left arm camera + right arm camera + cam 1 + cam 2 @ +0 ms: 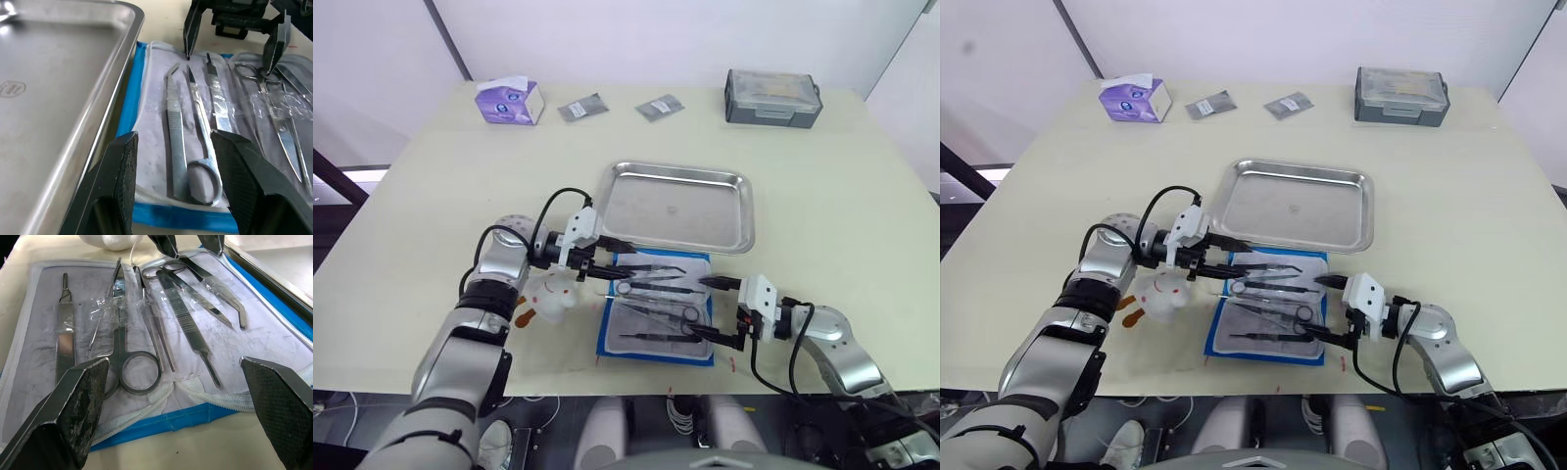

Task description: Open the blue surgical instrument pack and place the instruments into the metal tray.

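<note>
Blue surgical instrument pack (656,308) lies unfolded at lower centre, just below the metal tray (677,206) — instruments (186,316) pocketed. Left gripper (603,261) and right gripper (715,311), both released, hover at its edges — pinch one handle, slide it free.

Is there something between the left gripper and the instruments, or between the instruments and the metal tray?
Nothing visible blocks either path. The left gripper is open right over the instruments in the opened blue pack. The tray lies directly beside the pack; only its low rim is between them.
</note>
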